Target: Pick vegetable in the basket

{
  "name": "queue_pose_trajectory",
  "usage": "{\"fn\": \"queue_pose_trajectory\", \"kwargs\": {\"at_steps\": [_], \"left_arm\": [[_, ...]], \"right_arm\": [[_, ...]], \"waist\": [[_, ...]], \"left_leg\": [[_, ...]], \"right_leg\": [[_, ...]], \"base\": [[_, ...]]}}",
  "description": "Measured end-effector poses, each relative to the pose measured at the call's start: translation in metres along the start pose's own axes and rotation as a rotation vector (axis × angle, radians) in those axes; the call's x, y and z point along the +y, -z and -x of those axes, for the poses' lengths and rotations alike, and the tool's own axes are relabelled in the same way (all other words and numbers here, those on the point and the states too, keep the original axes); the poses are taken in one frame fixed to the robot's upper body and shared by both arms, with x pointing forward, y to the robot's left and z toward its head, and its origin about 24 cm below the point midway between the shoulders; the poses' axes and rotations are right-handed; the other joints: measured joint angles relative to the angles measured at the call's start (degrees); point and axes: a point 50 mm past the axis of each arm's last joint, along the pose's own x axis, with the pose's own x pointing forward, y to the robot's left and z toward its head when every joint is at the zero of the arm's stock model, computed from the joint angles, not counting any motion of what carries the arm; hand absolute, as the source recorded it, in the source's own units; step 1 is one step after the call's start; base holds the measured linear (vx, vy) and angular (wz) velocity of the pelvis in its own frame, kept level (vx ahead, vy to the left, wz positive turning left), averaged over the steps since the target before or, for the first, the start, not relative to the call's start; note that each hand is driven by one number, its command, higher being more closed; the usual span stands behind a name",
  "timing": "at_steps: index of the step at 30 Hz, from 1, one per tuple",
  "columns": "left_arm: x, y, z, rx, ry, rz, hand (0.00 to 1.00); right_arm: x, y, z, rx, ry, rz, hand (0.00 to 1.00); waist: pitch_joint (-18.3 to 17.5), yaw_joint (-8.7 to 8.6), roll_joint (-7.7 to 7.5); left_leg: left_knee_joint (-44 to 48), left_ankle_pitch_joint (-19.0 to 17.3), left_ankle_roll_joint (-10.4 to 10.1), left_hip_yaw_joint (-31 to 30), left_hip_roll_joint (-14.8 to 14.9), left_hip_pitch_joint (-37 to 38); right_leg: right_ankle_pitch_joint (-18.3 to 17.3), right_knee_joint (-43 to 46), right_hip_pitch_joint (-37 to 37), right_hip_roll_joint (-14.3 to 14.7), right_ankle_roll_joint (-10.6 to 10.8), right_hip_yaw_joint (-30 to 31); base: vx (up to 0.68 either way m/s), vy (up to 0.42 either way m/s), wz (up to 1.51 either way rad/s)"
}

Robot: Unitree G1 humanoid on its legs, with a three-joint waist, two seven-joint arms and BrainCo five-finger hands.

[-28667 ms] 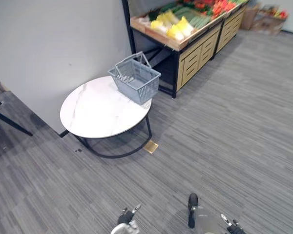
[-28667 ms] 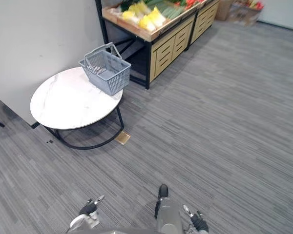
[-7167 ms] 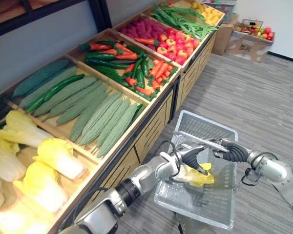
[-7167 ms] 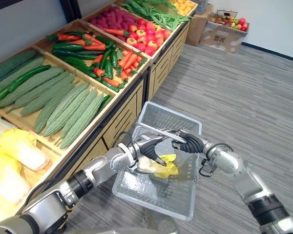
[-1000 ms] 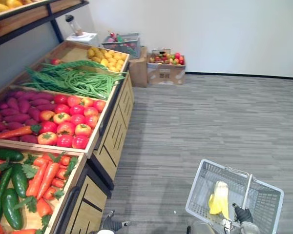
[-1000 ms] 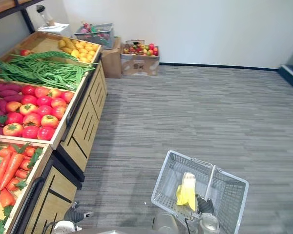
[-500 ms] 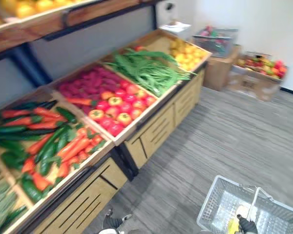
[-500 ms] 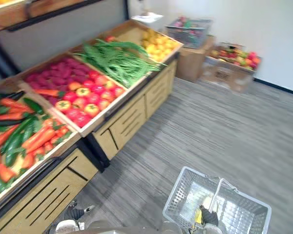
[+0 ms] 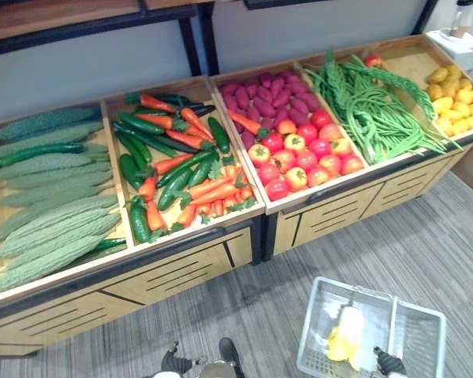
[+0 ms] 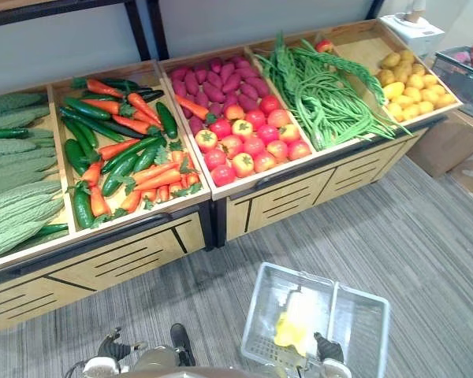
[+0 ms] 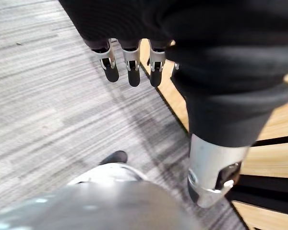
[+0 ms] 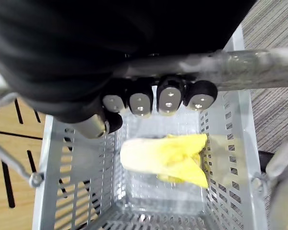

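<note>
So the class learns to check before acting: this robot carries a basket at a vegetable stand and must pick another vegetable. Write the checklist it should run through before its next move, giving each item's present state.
1. Basket gripped: the right robot hand is curled round the handle: ok.
2. Room in the basket: one yellow cabbage lies in it, with space beside it: ok.
3. Picking hand free: the left robot hand hangs with straight fingers, holding nothing: ok.
4. Vegetables ahead: carrots and tomatoes fill bins of the stand: ok.
5. Stand within the left arm's reach: cannot tell.
</note>
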Motion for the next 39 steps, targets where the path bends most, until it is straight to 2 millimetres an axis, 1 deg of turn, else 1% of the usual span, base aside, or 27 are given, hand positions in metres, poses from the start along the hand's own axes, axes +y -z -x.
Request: {"fn": "queue_pose_trajectory", "kwargs": {"at_steps": [2, 3, 5, 6, 7, 8, 9, 11, 12, 13, 15, 16, 18, 19, 20, 21, 22, 23, 25, 27, 30, 32, 33, 34, 35, 36, 39], "left_arm": [[-0.001, 0.000, 0.000, -0.003, 0.007, -0.022, 0.00], [-0.001, 0.000, 0.000, -0.003, 0.008, -0.025, 0.00], [-0.003, 0.004, 0.002, 0.005, 0.016, -0.033, 0.00], [-0.003, 0.005, 0.002, 0.005, 0.017, -0.037, 0.00], [-0.003, 0.005, 0.002, 0.006, 0.019, -0.039, 0.00], [-0.003, 0.006, 0.002, 0.007, 0.021, -0.039, 0.00], [-0.003, 0.008, 0.003, 0.011, 0.021, -0.039, 0.00], [-0.002, 0.008, 0.003, 0.013, 0.019, -0.038, 0.00], [-0.001, 0.008, 0.003, 0.014, 0.017, -0.037, 0.00], [-0.001, 0.009, 0.003, 0.015, 0.016, -0.035, 0.00], [-0.002, 0.012, 0.004, 0.028, 0.014, -0.016, 0.00], [-0.002, 0.013, 0.004, 0.032, 0.012, -0.010, 0.00], [-0.003, 0.014, 0.005, 0.040, 0.005, 0.016, 0.00], [-0.002, 0.014, 0.005, 0.041, 0.000, 0.024, 0.00], [0.001, 0.015, 0.004, 0.046, -0.011, 0.036, 0.00], [0.003, 0.016, 0.004, 0.051, -0.020, 0.048, 0.00], [0.005, 0.017, 0.004, 0.065, -0.031, 0.073, 0.00], [-0.005, 0.021, 0.006, 0.083, -0.016, 0.107, 0.00], [-0.010, 0.024, 0.008, 0.105, -0.010, 0.135, 0.00], [-0.010, 0.025, 0.008, 0.111, -0.015, 0.151, 0.00], [-0.013, 0.027, 0.009, 0.126, -0.022, 0.193, 0.00], [-0.013, 0.029, 0.010, 0.140, -0.031, 0.223, 0.00], [-0.013, 0.031, 0.011, 0.150, -0.038, 0.261, 0.00], [-0.013, 0.035, 0.012, 0.172, -0.051, 0.306, 0.00], [-0.013, 0.038, 0.013, 0.193, -0.065, 0.354, 0.00], [-0.012, 0.040, 0.014, 0.201, -0.074, 0.375, 0.00], [-0.002, 0.044, 0.014, 0.236, -0.179, 0.516, 0.00]], "right_arm": [[0.003, -0.006, -0.001, -0.023, -0.010, 0.026, 1.00], [0.003, -0.006, -0.001, -0.024, -0.010, 0.026, 1.00], [0.002, -0.010, -0.002, -0.035, -0.007, 0.026, 1.00], [0.003, -0.012, -0.003, -0.041, -0.007, 0.023, 1.00], [0.003, -0.013, -0.003, -0.042, -0.009, 0.022, 1.00], [0.003, -0.013, -0.003, -0.045, -0.008, 0.020, 1.00], [0.003, -0.014, -0.003, -0.052, -0.008, 0.020, 1.00], [0.005, -0.013, -0.003, -0.048, -0.014, 0.019, 1.00], [0.005, -0.012, -0.003, -0.043, -0.014, 0.019, 1.00], [0.004, -0.012, -0.003, -0.042, -0.013, 0.019, 1.00], [0.005, -0.005, -0.002, -0.007, -0.014, 0.004, 1.00], [0.006, -0.003, -0.002, -0.001, -0.014, -0.007, 1.00], [0.005, 0.001, -0.001, 0.013, -0.004, -0.029, 1.00], [0.005, 0.001, -0.001, 0.015, -0.004, -0.031, 1.00], [0.006, 0.002, 0.000, 0.019, -0.004, -0.039, 1.00], [0.007, 0.004, 0.000, 0.025, -0.005, -0.045, 1.00], [0.006, 0.009, 0.001, 0.043, 0.003, -0.070, 1.00], [0.001, 0.008, 0.001, 0.042, 0.020, -0.079, 1.00], [-0.003, 0.009, 0.000, 0.045, 0.033, -0.091, 1.00], [-0.008, 0.010, 0.000, 0.051, 0.045, -0.101, 1.00], [-0.017, 0.019, 0.002, 0.092, 0.076, -0.157, 1.00], [-0.023, 0.025, 0.004, 0.114, 0.101, -0.193, 1.00], [-0.026, 0.028, 0.005, 0.122, 0.112, -0.204, 1.00], [-0.030, 0.032, 0.006, 0.132, 0.127, -0.217, 1.00], [-0.032, 0.035, 0.008, 0.140, 0.134, -0.222, 1.00], [-0.032, 0.036, 0.008, 0.142, 0.137, -0.226, 1.00], [-0.037, 0.042, 0.010, 0.157, 0.156, -0.240, 1.00]], "waist": [[0.1, 0.01, 0.58], [0.1, 0.01, 0.61], [0.2, -0.10, 1.30], [0.3, -0.16, 1.46], [0.4, -0.25, 1.44], [0.5, -0.31, 1.61], [0.8, -0.49, 2.17], [0.9, -1.16, 2.11], [0.9, -1.53, 2.16], [1.1, -1.58, 2.31], [1.4, -1.82, 2.57], [1.4, -1.73, 2.57], [1.5, -1.82, 2.61], [1.4, -1.75, 2.45], [1.3, -1.72, 1.63], [1.2, -1.71, 0.79], [1.3, -1.54, -0.10], [0.9, -1.23, 1.66], [1.0, -1.19, 2.62], [1.0, -1.18, 2.65], [0.4, -1.36, 3.77], [-0.1, -1.33, 3.75], [-0.5, -1.21, 4.18], [-0.6, -1.19, 3.91], [-1.3, -1.20, 4.31], [-1.3, -1.17, 4.19], [-1.6, -1.05, 4.02]], "left_leg": [[-0.1, -0.5, 0.7, -0.1, -0.9, 0.2], [-0.3, -0.6, 0.7, -0.1, -1.2, 0.5], [-1.7, -2.1, 1.3, 0.2, -1.4, 2.4], [-2.6, -2.9, 1.6, 0.3, -1.9, 3.7], [-3.2, -3.4, 1.6, 0.3, -2.2, 4.6], [-3.5, -4.2, 1.4, 0.2, -2.4, 5.4], [-3.8, -5.0, 1.5, -0.3, -2.4, 6.4], [-3.7, -6.5, 2.3, -2.0, -2.4, 7.0], [-3.7, -6.8, 2.4, -3.1, -2.3, 7.4], [-3.7, -7.0, 2.4, -3.4, -2.2, 7.8], [-2.6, -8.1, 2.0, -4.7, -1.6, 8.7], [-2.1, -8.1, 1.8, -4.9, -1.2, 8.9], [0.1, -8.7, 0.8, -6.3, 0.2, 9.2], [0.3, -8.7, 0.4, -6.6, 0.6, 9.2], [0.3, -8.7, -0.8, -7.7, 0.8, 9.6], [0.2, -8.7, -1.6, -8.1, 0.6, 9.8], [-0.3, -8.7, -3.3, -9.1, 1.2, 10.4], [-1.8, -8.0, -4.9, -9.1, 3.5, 11.0], [-3.4, -6.7, -6.4, -9.2, 5.2, 11.8], [-4.3, -5.9, -7.2, -9.5, 5.8, 11.7], [-5.1, -4.6, -7.8, -11.6, 6.7, 11.5], [-5.1, -4.3, -7.7, -12.8, 7.0, 10.7], [-5.4, -4.0, -7.6, -13.3, 6.9, 10.5], [-6.2, -3.5, -7.6, -13.7, 6.9, 10.3], [-6.3, -3.3, -7.6, -13.9, 6.8, 9.8], [-6.3, -3.3, -7.6, -13.9, 6.8, 9.7], [-6.4, -3.3, -7.6, -13.9, 6.5, 9.8]], "right_leg": [[2.3, 0.1, -0.2, -0.6, 0.9, 1.2], [2.6, 0.6, -0.4, -0.8, 0.7, 2.0], [3.7, 6.1, -2.7, -1.8, 0.4, 4.8], [4.4, 10.8, -4.6, -3.0, -0.1, 6.4], [5.4, 14.6, -6.0, -4.0, -1.3, 7.2], [7.0, 18.3, -7.5, -4.8, -3.4, 8.3], [9.1, 22.4, -9.2, -5.3, -4.5, 9.9], [8.2, 26.1, -10.5, -4.9, -4.1, 12.3], [5.1, 27.3, -11.9, -3.9, -3.2, 12.9], [3.5, 27.4, -12.6, -3.2, -3.0, 13.0], [0.7, 23.5, -14.4, -0.3, -3.0, 14.0], [0.7, 21.7, -14.9, 0.6, -3.0, 15.1], [0.9, 12.6, -15.7, 3.6, -2.7, 20.5], [1.3, 10.2, -15.9, 4.2, -2.5, 22.1], [3.9, 5.4, -15.9, 4.7, -2.3, 25.0], [8.1, 3.5, -15.8, 4.6, -2.5, 26.6], [7.8, 3.7, -14.8, 5.3, -0.3, 29.1], [7.7, 4.2, -15.0, 7.8, -0.4, 29.2], [6.7, 3.9, -14.7, 9.7, -1.6, 28.2], [4.2, 3.6, -14.2, 10.1, -2.5, 27.1], [3.6, 1.6, -12.5, 11.2, -3.4, 24.6], [3.6, 0.3, -11.9, 11.3, -3.5, 23.2], [3.6, -0.3, -11.7, 11.3, -3.5, 22.8], [3.7, -1.2, -11.6, 11.4, -3.5, 22.2], [4.2, -1.8, -11.5, 11.4, -3.4, 22.1], [4.4, -2.3, -11.4, 11.4, -3.4, 22.0], [5.5, -4.0, -10.3, 11.3, -3.3, 21.8]], "base": [[0.10, 0.118, 0.00], [0.08, 0.102, -0.12], [0.09, 0.125, -0.21], [0.07, 0.119, -0.17], [0.06, 0.113, -0.11], [0.08, 0.108, 0.02], [0.08, 0.107, 0.12], [0.10, 0.062, 0.40], [0.12, 0.033, 0.44], [0.14, 0.024, 0.37], [0.18, -0.018, 0.30], [0.20, -0.101, 0.27], [0.19, -0.172, 0.35], [0.20, -0.230, 0.40], [0.14, -0.210, 0.31], [0.15, -0.296, 0.39], [0.14, -0.309, 0.25], [0.14, -0.294, 0.18], [0.13, -0.230, 0.06], [0.07, -0.220, 0.12], [0.02, -0.121, 0.30], [-0.03, -0.063, 0.34], [-0.03, -0.041, 0.33], [-0.01, -0.018, 0.21], [0.00, -0.002, 0.13], [0.02, 0.010, 0.07], [0.04, 0.019, 0.02]]}}
